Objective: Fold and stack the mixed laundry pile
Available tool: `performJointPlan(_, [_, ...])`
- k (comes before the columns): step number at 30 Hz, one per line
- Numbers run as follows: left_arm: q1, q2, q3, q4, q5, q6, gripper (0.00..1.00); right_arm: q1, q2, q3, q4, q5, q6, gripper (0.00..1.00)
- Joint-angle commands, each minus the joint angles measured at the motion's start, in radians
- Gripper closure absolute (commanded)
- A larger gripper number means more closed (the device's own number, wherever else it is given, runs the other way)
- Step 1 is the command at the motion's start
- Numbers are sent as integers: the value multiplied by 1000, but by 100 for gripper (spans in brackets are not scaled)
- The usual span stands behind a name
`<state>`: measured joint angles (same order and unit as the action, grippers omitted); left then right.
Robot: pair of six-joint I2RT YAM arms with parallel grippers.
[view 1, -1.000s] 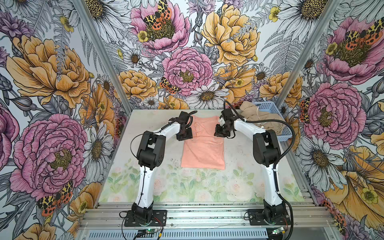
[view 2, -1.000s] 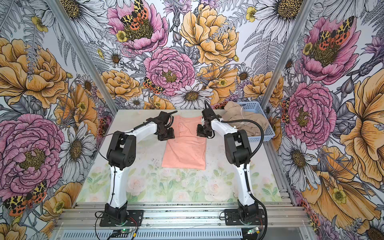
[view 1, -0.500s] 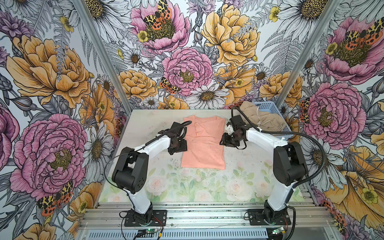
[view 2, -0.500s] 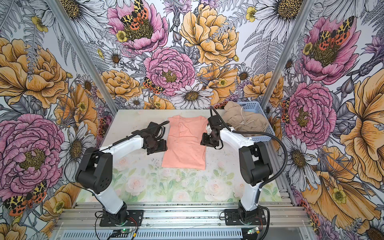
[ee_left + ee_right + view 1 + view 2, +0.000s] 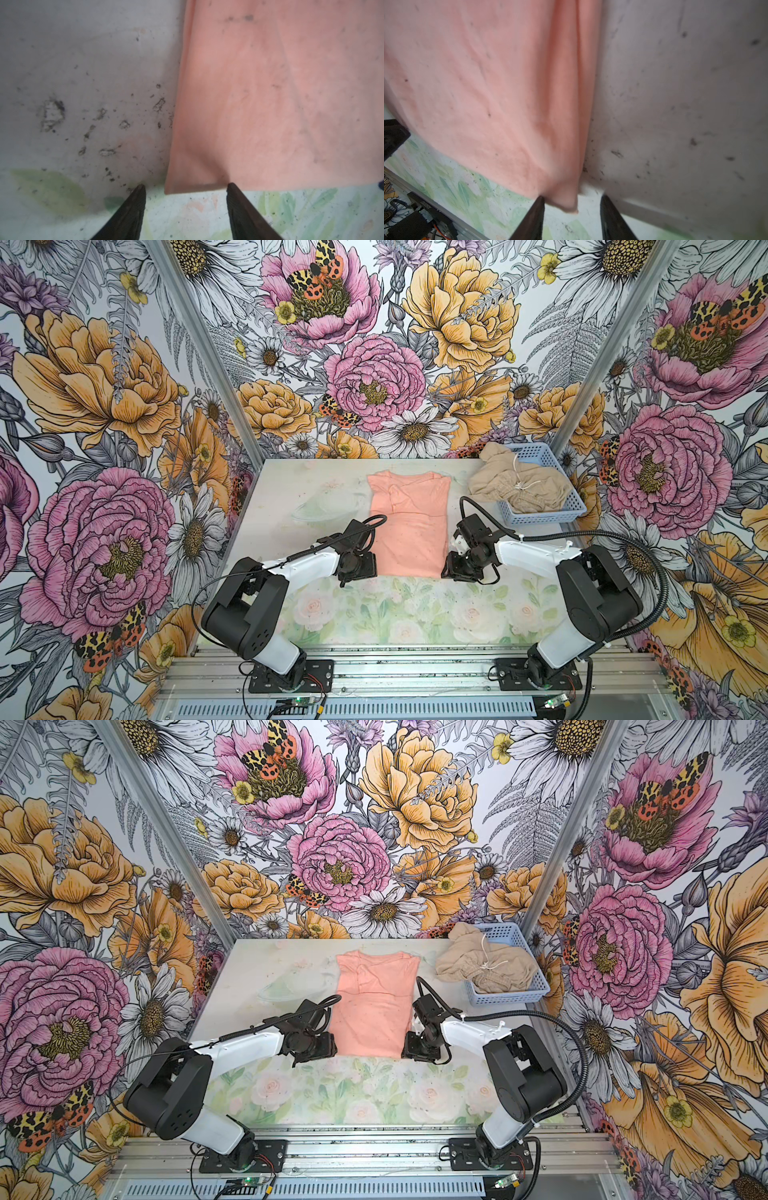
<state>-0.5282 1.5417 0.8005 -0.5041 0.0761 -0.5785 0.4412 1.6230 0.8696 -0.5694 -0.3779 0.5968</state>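
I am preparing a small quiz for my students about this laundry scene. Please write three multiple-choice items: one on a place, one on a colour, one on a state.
1. Where does the beige garment lie?
A) heaped in the blue basket, hanging over its rim
B) hanging from an arm
C) folded near the arms' bases

2. What colour is the T-shirt lying flat on the table?
A) green
B) peach-pink
C) white

3. How do the left pincer and the right pincer stand?
A) both shut on cloth
B) one open, one shut
C) both open, each at a near corner of the T-shirt

Answers:
1 A: both top views show it heaped in the basket.
2 B: the cloth is peach-pink in every view.
3 C: each wrist view shows the fingers apart at a shirt corner.
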Motion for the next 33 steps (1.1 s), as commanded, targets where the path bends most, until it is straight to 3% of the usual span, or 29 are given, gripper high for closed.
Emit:
performJointPlan(1, [-9,16,-19,57,5,-22,37,3,-17,-22,55,35,18,54])
performJointPlan(6, [-9,34,-8,65,-9,-8,40,2,-15,-34,86,52,19,54])
performJointPlan(15, [-15,63,-31,81,-13,-2,54,2,16,-30,112,57,26,61])
performJointPlan(20, [-15,51,-61,81,-13,-3,64,2,32,-34,126,55,32,72])
performJointPlan(27, [-25,46,-79,81,3,-9,88,2,27,-39,131,38,34,99])
performJointPlan(30, [-31,12,-96,67,9,-31,100,1,-5,-41,118,19,39,100])
performJointPlan(33, [-52,-56,-119,26,3,-64,100,3,-64,-41,75,8,41,100])
